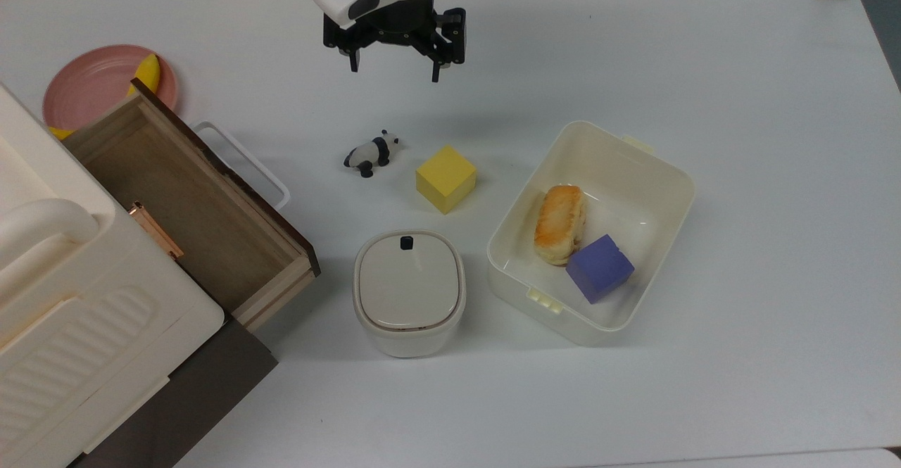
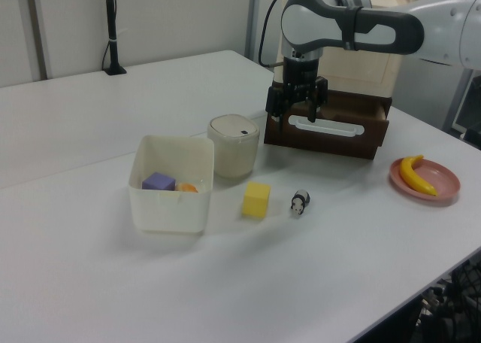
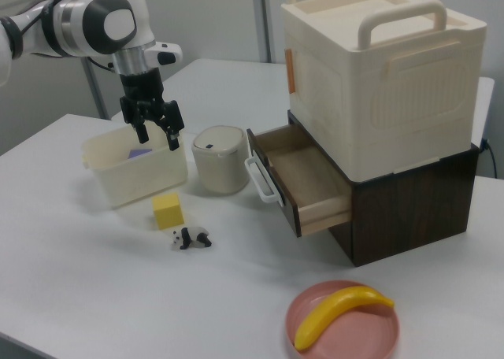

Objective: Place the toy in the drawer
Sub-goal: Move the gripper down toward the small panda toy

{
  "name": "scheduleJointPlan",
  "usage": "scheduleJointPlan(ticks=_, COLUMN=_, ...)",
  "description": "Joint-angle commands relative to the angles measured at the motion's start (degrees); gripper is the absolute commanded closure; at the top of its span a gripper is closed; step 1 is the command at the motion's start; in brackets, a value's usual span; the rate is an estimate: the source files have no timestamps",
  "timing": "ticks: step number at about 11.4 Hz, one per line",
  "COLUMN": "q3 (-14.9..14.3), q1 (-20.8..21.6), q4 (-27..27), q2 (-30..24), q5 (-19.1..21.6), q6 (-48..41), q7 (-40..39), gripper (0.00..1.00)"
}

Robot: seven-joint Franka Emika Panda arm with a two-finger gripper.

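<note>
Hand (image 1: pixel 395 67) hangs above the surface (image 1: pixel 633 53), fingers spread wide, holding nothing. Toy (image 1: pixel 372 153) lies on the surface just beside yellow cube (image 1: pixel 445 178). Drawer (image 1: pixel 190 207) stands open. Lidded pot (image 1: pixel 409 291) near its corner.

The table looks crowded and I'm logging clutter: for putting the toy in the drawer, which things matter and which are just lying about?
Belongs to the job:
- panda toy, lying on the table
- open wooden drawer
- gripper, open, above the table

Lying about:
- yellow cube
- lidded cream pot
- cream tub holding bread and purple cube
- pink plate with banana
</note>
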Motion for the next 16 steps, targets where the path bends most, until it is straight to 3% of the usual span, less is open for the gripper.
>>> scheduleJointPlan(ticks=1, q3=-0.55, q1=-0.10, q4=-1.07, q2=-1.15, q5=1.21, q6=-0.40, q7=-0.43, gripper=0.00)
scheduleJointPlan(ticks=6, q3=-0.73, q1=-0.28, q4=-1.60, q2=-1.40, q5=1.21, q6=-1.09, q7=0.80, gripper=0.00)
scheduleJointPlan(ticks=7, q3=-1.86, q1=-0.37, q4=-2.30, q2=-1.31, q5=1.30, q6=-0.83, q7=2.19, gripper=0.00)
scheduleJointPlan(ticks=11, q3=-5.91, q1=0.33, q4=-9.14, q2=-1.49, q5=2.53, q6=4.96, q7=11.23, gripper=0.00)
scheduleJointPlan(ticks=16, q3=-7.49, q1=0.24, q4=-20.65, q2=-1.23, q5=2.27, q6=18.48, q7=22.93, gripper=0.00)
